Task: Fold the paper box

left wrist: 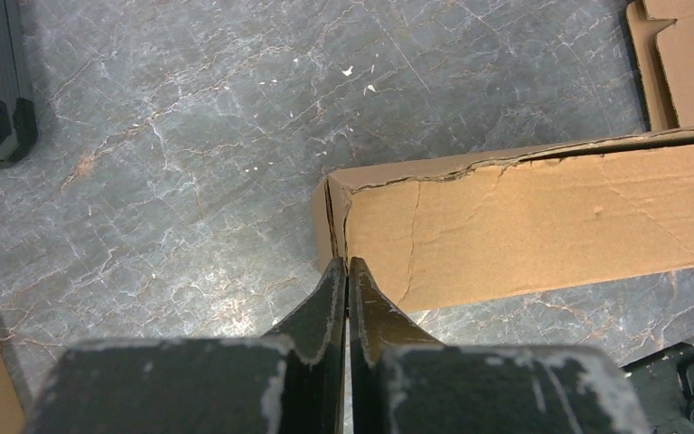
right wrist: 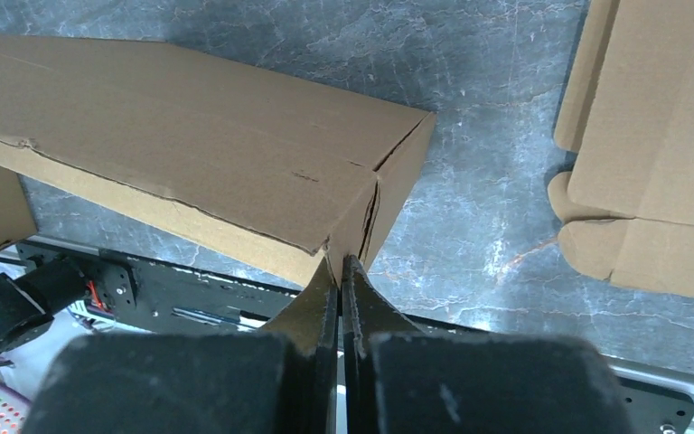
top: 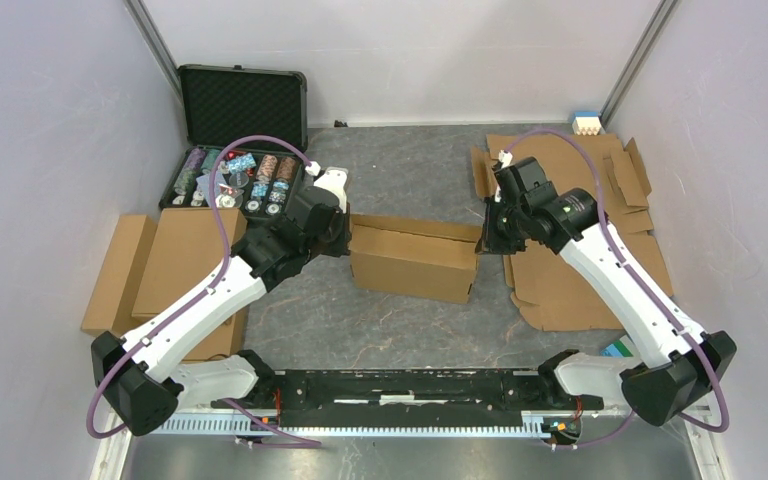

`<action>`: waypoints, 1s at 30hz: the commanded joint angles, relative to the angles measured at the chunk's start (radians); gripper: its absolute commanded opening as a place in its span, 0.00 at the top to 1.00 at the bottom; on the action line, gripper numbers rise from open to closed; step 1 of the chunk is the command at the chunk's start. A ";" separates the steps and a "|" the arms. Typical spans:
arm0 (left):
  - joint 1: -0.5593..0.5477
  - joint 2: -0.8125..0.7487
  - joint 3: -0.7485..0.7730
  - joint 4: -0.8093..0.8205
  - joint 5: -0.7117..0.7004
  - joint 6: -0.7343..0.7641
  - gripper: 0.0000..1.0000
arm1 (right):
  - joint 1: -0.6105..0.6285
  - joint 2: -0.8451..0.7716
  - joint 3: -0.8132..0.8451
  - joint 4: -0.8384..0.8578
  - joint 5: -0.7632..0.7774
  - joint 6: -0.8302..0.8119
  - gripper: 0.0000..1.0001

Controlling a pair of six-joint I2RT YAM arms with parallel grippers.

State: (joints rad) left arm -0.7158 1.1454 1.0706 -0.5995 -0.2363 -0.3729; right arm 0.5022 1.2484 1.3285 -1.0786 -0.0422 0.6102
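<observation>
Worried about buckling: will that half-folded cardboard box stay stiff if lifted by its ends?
Probably light: the paper box is thin corrugated board. Likely to flex: its top edge looks creased and ragged. Corner seams gape, so walls may spring open.

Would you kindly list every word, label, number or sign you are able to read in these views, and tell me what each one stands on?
No text can be read in any view.
The paper box: plain brown, no print.
Flat cardboard sheets: no print that shows.
Poker chips in the black case: any markings are too small to read.
</observation>
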 commanded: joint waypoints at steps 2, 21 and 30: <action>-0.008 -0.004 0.023 -0.038 -0.016 0.042 0.98 | -0.004 -0.002 0.006 0.032 -0.043 0.049 1.00; -0.014 -0.033 -0.026 -0.013 0.012 0.009 0.98 | 0.011 -0.130 -0.269 0.189 0.036 0.038 1.00; -0.024 -0.144 -0.162 0.038 0.024 -0.042 0.98 | 0.143 -0.191 -0.372 0.290 0.225 0.085 1.00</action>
State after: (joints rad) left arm -0.7311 1.0447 0.9630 -0.5457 -0.2337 -0.3805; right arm 0.5987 1.0481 1.0225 -0.7643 0.1249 0.6640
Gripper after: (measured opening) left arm 0.041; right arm 0.010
